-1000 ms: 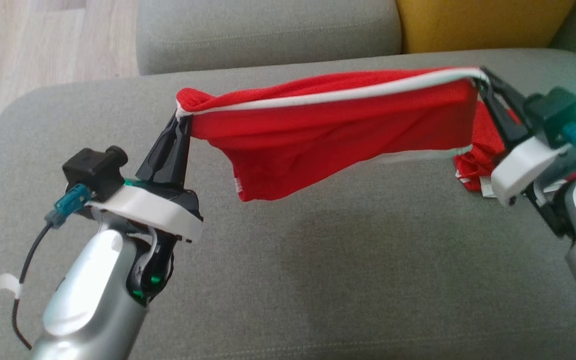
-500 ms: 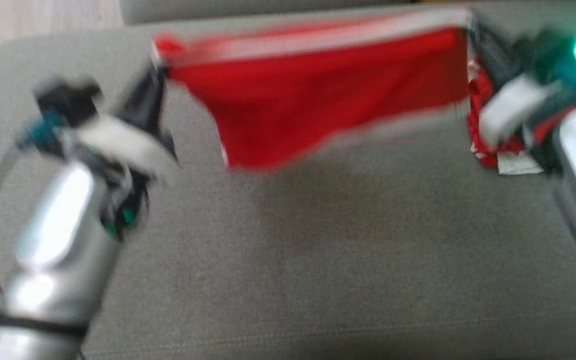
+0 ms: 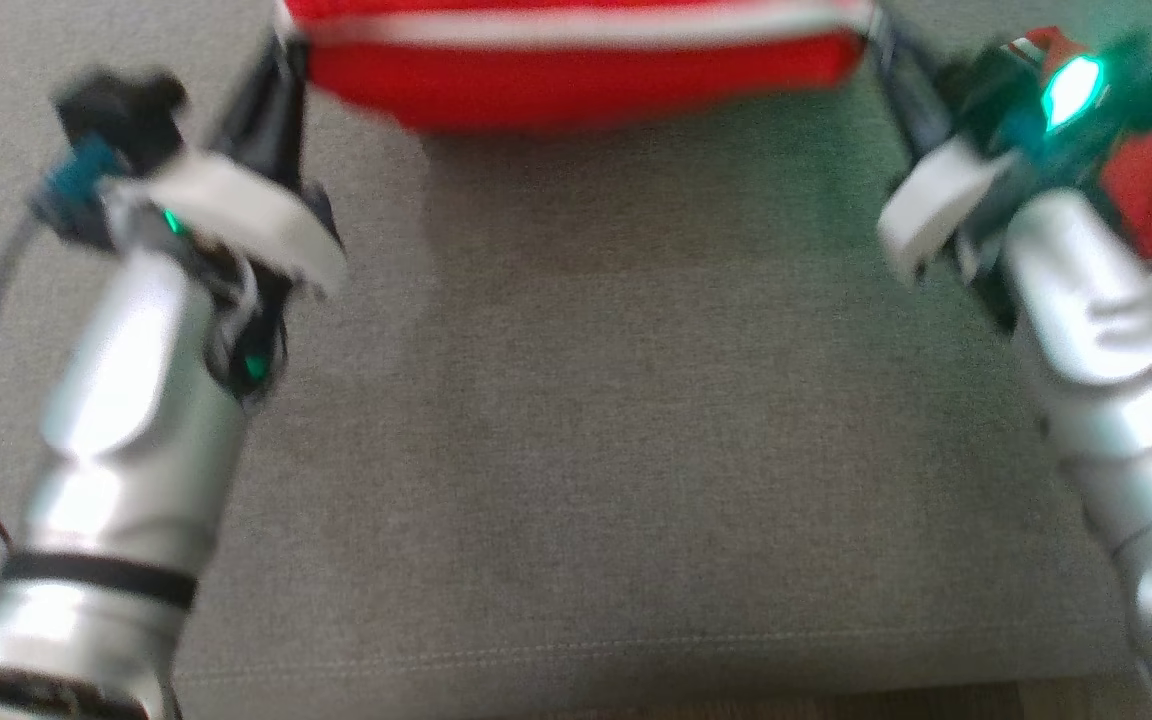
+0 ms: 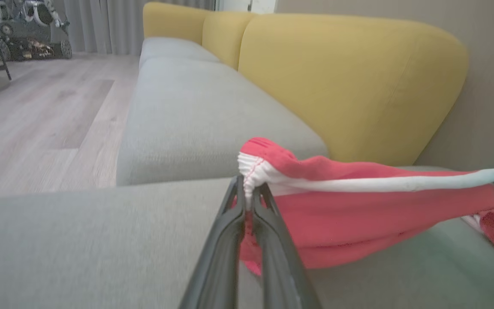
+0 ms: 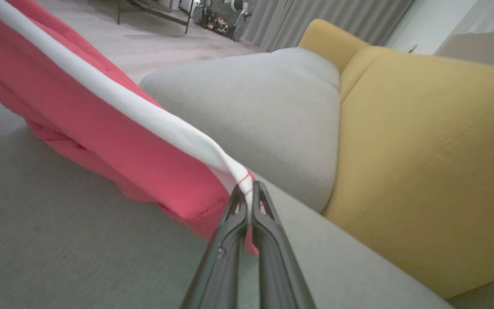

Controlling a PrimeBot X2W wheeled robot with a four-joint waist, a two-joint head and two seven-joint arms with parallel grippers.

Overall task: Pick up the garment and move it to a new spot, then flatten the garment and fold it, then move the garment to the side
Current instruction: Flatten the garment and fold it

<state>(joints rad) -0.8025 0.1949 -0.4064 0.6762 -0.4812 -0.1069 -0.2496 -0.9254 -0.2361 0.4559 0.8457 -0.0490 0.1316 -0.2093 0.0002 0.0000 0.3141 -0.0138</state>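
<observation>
Red knit garment with white band (image 3: 576, 85) hangs taut over grey fabric sofa seat (image 3: 576, 420), my left gripper (image 4: 247, 195) and right gripper (image 5: 250, 193) each clenched on one end. Probably transfer step; next, lower it flat.

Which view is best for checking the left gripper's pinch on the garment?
Left wrist view: sharp, left gripper shut on the garment at its white hem. Head view shows that pinch blurred, near the top edge. Right wrist view shows the garment's other end.
</observation>
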